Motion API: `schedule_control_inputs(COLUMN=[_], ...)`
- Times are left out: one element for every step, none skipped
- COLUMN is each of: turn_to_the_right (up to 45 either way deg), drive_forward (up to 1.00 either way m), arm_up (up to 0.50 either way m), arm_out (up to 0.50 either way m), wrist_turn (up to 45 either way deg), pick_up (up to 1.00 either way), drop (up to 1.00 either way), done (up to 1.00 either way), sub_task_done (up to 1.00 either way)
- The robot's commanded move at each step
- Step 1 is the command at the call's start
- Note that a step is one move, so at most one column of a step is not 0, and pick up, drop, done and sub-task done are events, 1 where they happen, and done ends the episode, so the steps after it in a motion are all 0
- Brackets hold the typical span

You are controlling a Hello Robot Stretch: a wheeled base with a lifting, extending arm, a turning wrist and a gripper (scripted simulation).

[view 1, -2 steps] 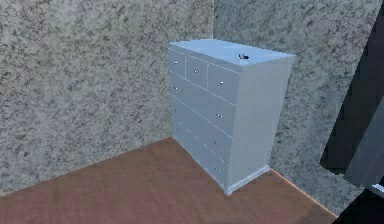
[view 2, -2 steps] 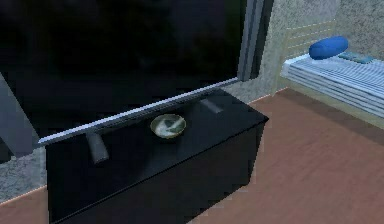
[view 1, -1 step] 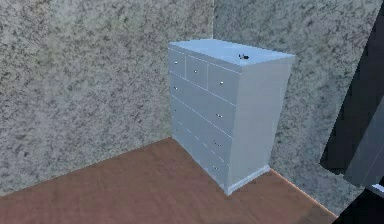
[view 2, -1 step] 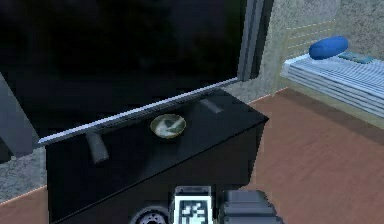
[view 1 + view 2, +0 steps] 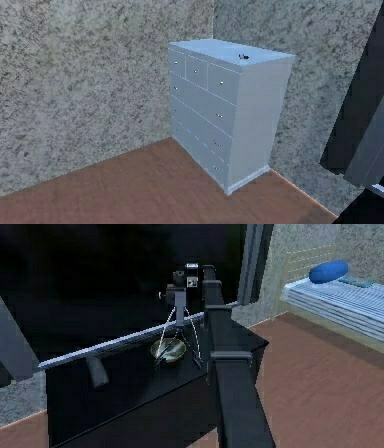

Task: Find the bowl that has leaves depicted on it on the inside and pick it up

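Speckled grey walls [image 5: 90, 80] meet in a corner in the forward view, above a reddish wood floor [image 5: 150, 190]. A white dresser [image 5: 240, 115] stands in that corner, its drawers facing the view's left, with a small dark thing [image 5: 242, 57] on its top. A dark slab [image 5: 362, 110] rises along the view's right edge.

In the arm side view, a black worktop [image 5: 120, 404] runs across the lower left. On it stands a big dark screen [image 5: 100, 284] with a grey lower edge and a grey foot [image 5: 97, 371]. The arm [image 5: 235, 374] rises from the bottom edge, over the worktop's right part. Left of the arm's far end is the hand [image 5: 178, 342], its two thin fingers [image 5: 163, 334] reaching down toward a small greenish bowl [image 5: 168, 352]. The bowl sits on the worktop in front of the screen, just left of the arm. What is drawn inside it cannot be made out. How the fingers are set cannot be told, nor whether the hand holds anything or touches the bowl.

At the upper right lies a bed [image 5: 340, 306] with a blue pillow [image 5: 328, 271], and wood floor lies between it and the worktop.
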Motion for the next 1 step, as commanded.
schedule_control_inputs(turn_to_the_right=[0.0], drive_forward=[0.0], arm_up=[0.0], arm_out=[0.0], wrist_turn=[45.0], pick_up=[0.0], drop=[0.0], done=[0.0], sub_task_done=[0.0])
